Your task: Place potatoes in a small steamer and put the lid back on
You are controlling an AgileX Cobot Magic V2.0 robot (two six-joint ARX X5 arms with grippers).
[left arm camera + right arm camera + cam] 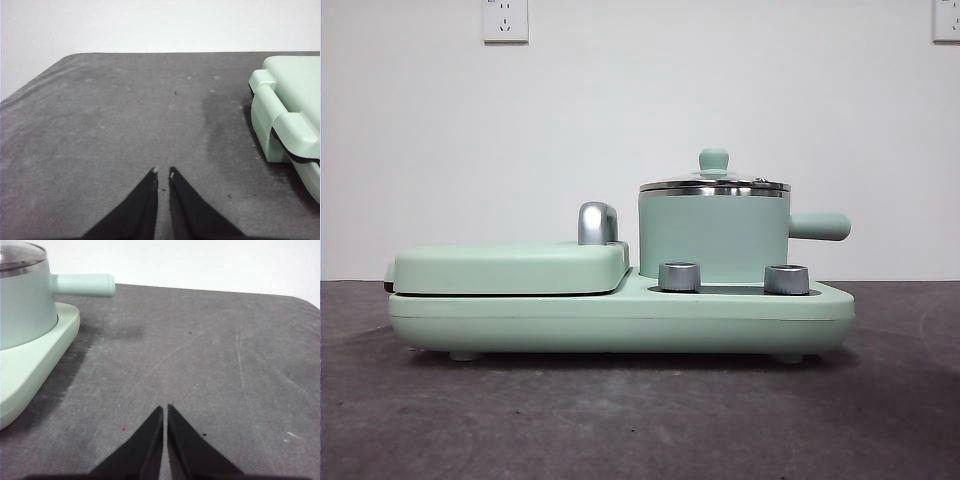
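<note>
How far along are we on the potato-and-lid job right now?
The lid sits on the small steamer, so that step looks finished or not begun. No potato shows in any view, and I cannot see inside the pot. The left gripper and right gripper are shut, empty, over bare table.

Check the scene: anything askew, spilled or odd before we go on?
Nothing stands out. The lid sits level on the small steamer, the griddle cover lies flat, nothing spilled. No potato is in view. The left pincer and right pincer are shut, holding nothing.
</note>
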